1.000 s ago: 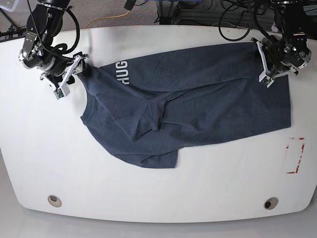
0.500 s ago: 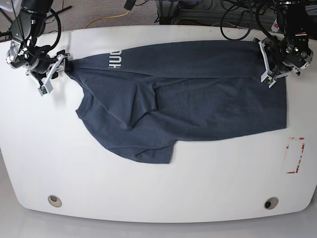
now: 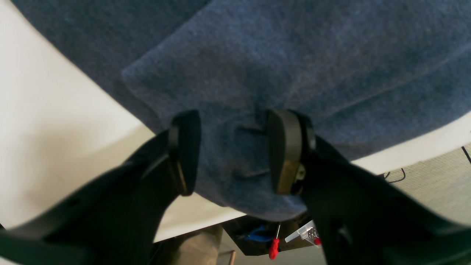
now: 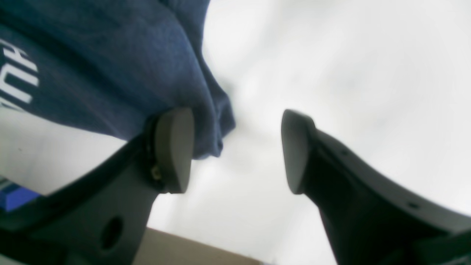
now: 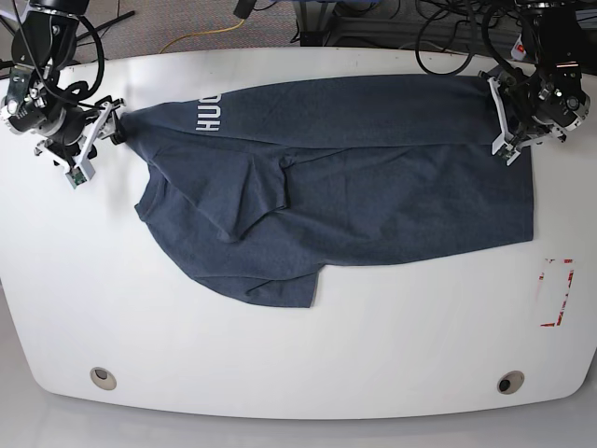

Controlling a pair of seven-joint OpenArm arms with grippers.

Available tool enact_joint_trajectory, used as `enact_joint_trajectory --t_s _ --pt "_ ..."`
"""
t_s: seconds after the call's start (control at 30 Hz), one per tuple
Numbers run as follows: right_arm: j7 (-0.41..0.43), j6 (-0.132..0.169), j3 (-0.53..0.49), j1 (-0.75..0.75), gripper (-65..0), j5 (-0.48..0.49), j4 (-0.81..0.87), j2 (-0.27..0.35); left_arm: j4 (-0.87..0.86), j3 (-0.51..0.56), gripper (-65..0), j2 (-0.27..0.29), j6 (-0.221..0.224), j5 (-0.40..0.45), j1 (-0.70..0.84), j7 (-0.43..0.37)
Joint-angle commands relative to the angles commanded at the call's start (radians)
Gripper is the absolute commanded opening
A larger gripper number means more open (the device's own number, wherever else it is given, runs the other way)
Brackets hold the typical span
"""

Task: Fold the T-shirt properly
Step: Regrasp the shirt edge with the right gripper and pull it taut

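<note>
Base cam just shows the T-shirt spread across the white table, but the wrist cams show both sets of jaws apart: left gripper straddling the hem cloth unpinched, right gripper with only a bunched corner against one finger.

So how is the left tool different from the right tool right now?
The left tool has blue T-shirt cloth filling the whole gap between its pads. The right tool only has a shirt corner beside one pad, and the rest of its gap shows white table. The left tool is at the plain end, the right tool near the white letters. Both are black, with their jaws apart.
</note>
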Motion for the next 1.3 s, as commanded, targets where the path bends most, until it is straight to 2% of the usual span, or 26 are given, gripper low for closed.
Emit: enact_joint_trajectory --t_s 0.07,0.13,0.2,0.37,0.57,0.73,0.9,1.03,1.2,1.3 --pt "-0.006 0.0 -0.002 0.0 -28.5 0.048 0.003 -0.009 0.043 -0.035 -38.2 0.006 0.0 -0.018 0.0 0.002" --pt "-0.006 0.0 -0.003 0.006 -28.5 0.086 -0.002 -0.048 0.068 -0.081 -38.2 0.025 0.0 -0.046 0.0 0.003" --pt "-0.006 0.0 -0.003 0.023 -28.5 0.083 -0.002 -0.081 0.071 -0.12 -38.1 0.044 0.0 -0.075 -0.011 0.003" --pt "0.0 0.0 -0.005 0.038 -28.5 -0.057 -0.021 -0.147 0.071 -0.195 -37.9 0.052 0.0 -0.144 0.0 0.008" --pt "0.037 0.0 -0.008 0.064 -28.7 -0.275 -0.06 -0.224 0.069 -0.198 -38.1 0.057 0.0 -0.112 0.078 0.008" --pt "0.104 0.0 -0.011 0.061 -28.7 -0.321 -0.124 -0.229 0.034 -0.198 -38.1 0.057 0.0 -0.061 0.126 0.005" --pt "0.107 0.0 -0.003 0.034 -28.7 -0.327 -0.143 -0.226 -0.095 -0.195 -38.1 0.046 0.0 0.002 0.12 0.0" --pt "0.107 0.0 -0.002 -0.017 -28.7 -0.325 -0.12 -0.224 -0.164 -0.135 -38.1 -0.009 0.0 0.043 0.083 -0.003" --pt "0.107 0.0 -0.002 -0.103 -28.7 -0.322 -0.034 -0.233 -0.184 -0.095 -38.2 -0.063 0.0 0.043 0.074 -0.06" --pt "0.107 0.0 -0.002 -0.14 -28.7 -0.322 -0.003 -0.235 -0.18 -0.083 -38.2 -0.083 0.0 0.04 0.074 -0.064"
